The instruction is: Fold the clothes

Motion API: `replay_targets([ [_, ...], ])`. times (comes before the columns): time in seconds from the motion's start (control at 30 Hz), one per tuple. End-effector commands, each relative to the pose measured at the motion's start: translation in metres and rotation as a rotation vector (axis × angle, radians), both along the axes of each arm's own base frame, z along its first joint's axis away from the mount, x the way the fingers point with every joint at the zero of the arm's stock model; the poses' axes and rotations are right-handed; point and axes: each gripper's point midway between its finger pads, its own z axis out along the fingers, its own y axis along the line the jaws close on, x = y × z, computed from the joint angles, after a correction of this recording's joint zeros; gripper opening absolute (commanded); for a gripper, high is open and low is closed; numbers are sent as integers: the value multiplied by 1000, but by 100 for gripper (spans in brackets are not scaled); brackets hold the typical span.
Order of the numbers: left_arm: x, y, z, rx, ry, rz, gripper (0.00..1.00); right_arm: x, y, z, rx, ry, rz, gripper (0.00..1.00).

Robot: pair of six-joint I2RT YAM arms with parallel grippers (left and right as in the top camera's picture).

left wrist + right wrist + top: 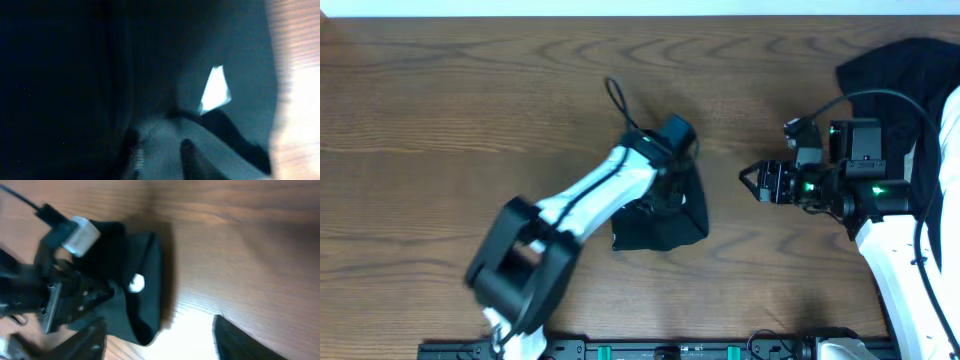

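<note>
The clothes point(662, 230) lie as a small folded black bundle at the table's middle. My left gripper point(672, 190) presses down on the bundle's top. In the left wrist view its fingers point(187, 152) stand a little apart, open, with dark fabric point(240, 60) lying under and between them, and a bright white patch point(215, 90) shows in the folds. My right gripper point(748, 181) hovers just right of the bundle, open and empty. In the right wrist view the bundle point(145, 255) shows a round white logo point(136, 283), and its lower corner lies just ahead of my right gripper point(160, 345).
Another heap of black cloth point(895, 70) lies at the back right corner, partly behind my right arm. Bare wooden table point(440, 120) stretches to the left and behind the bundle. A black cable point(618, 100) loops from the left wrist.
</note>
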Motion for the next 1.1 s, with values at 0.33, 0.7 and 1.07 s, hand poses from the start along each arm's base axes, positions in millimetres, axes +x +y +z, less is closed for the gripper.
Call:
replay_targets([
  [0.33, 65, 92, 103, 26, -346, 191, 33, 12, 81, -9, 8, -80, 204, 8],
  [0.7, 65, 81, -2, 72, -98, 124, 25, 23, 122, -97, 81, 123, 260, 6],
  [1.07, 53, 100, -76, 216, 56, 120, 19, 13, 110, -154, -3, 271, 226, 4],
])
